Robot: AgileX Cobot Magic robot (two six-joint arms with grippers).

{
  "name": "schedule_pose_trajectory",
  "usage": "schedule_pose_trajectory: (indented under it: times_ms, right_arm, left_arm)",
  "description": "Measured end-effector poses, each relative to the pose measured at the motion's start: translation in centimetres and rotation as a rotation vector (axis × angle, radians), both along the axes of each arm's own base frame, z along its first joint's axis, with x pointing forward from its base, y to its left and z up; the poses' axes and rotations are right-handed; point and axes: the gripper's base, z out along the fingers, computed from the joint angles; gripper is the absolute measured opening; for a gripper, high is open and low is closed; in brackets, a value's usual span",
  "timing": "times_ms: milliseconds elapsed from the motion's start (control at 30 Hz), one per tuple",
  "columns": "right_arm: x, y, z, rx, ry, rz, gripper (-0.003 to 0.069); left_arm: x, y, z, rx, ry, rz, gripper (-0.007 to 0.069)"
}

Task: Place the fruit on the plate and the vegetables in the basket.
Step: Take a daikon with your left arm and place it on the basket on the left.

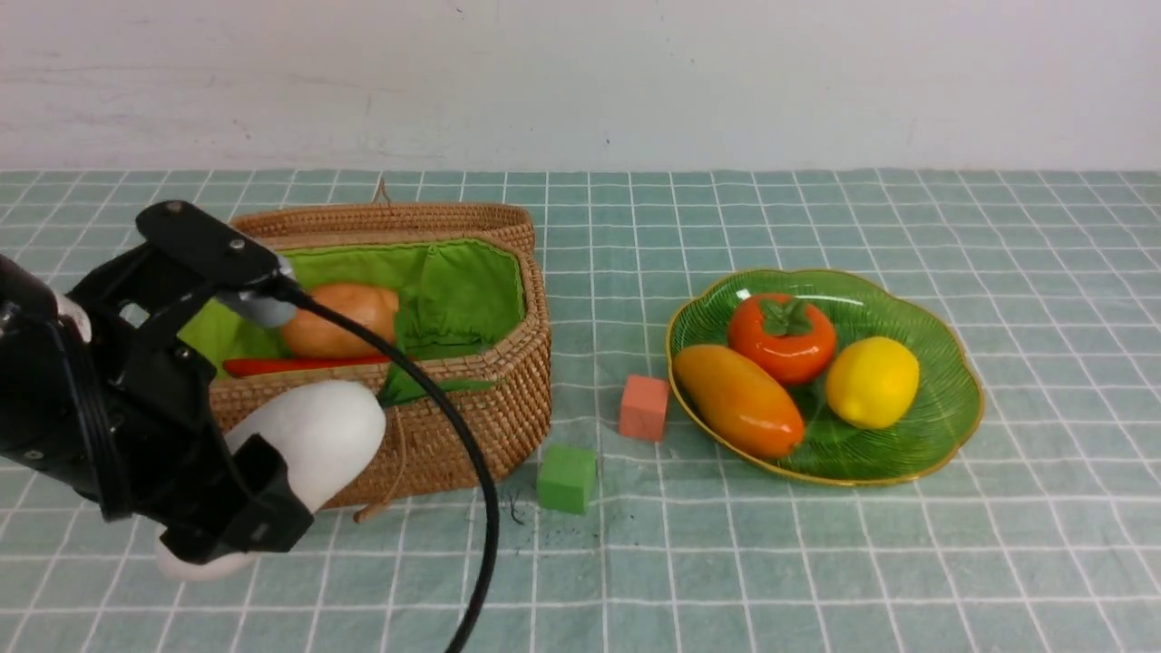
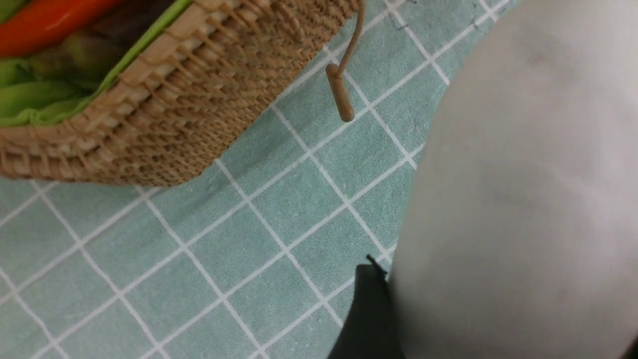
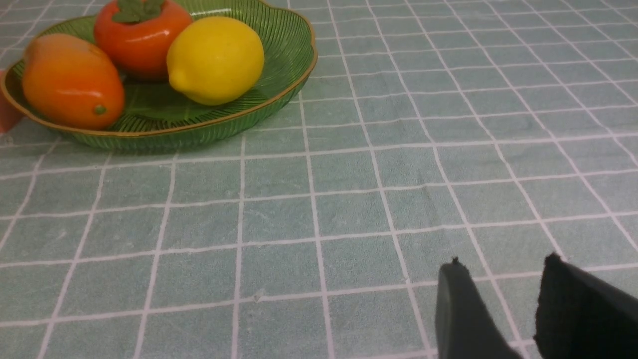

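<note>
Tablecloth (image 1: 816, 562) of green checks spreads under everything. On its left the woven basket (image 1: 472, 399) stands with its lid back, holding the potato (image 1: 345, 319) and red pepper (image 1: 299, 365) on green lining. At right, the plate (image 1: 943, 426) carries the mango (image 1: 736, 399), persimmon (image 1: 782, 337) and lemon (image 1: 872, 382). The left gripper (image 1: 249, 508) is clamped on the white radish (image 1: 317, 435), in front of the basket, outside it. The right gripper (image 3: 498, 309) hangs over bare cloth, jaws slightly apart, empty. An orange cube (image 1: 644, 408) and a green cube (image 1: 567, 478) sit between basket and plate.
</note>
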Motion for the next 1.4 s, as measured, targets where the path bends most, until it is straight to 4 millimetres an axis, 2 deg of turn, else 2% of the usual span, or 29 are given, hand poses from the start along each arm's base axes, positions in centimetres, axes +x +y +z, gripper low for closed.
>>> schedule_pose_trajectory:
  times_ms: [167,333,467,567,800,867,1000,1133,1267,1400]
  right_arm:
    - [0.0,0.0,0.0,0.0,0.0,0.0,0.024]
    - [0.0,0.0,0.0,0.0,0.0,0.0,0.024]
    - [0.0,0.0,0.0,0.0,0.0,0.0,0.024]
    - [0.0,0.0,0.0,0.0,0.0,0.0,0.024]
    - [0.0,0.0,0.0,0.0,0.0,0.0,0.024]
    - [0.0,0.0,0.0,0.0,0.0,0.0,0.024]
    - [0.0,0.0,0.0,0.0,0.0,0.0,0.024]
    - [0.0,0.0,0.0,0.0,0.0,0.0,0.024]
    - [0.0,0.0,0.0,0.0,0.0,0.0,0.024]
    - [0.0,0.0,0.0,0.0,0.0,0.0,0.024]
  left_arm:
    - [0.5,0.5,0.9,-0.117,-0.011,0.055,0.0542]
    - [1.3,0.1,3.7,-0.2,-0.102,0.023,0.0542]
    - [3.0,-0.4,5.6,-0.263,-0.154,0.05,0.0541]
    - [4.6,-0.5,5.8,-0.287,-0.175,0.096,0.0541]
    - [9.0,-0.5,4.1,-0.313,-0.294,0.213,0.0541]
    - [9.6,-0.4,3.7,-0.309,-0.306,0.224,0.0541]
    - [11.4,-0.4,1.7,-0.28,-0.296,0.245,0.0541]
    - [13.2,-0.6,-1.3,-0.254,-0.239,0.263,0.0541]
    - [13.8,-0.7,-2.8,-0.244,-0.2,0.268,0.0541]
    - [13.9,-0.7,-2.9,-0.245,-0.192,0.267,0.0551]
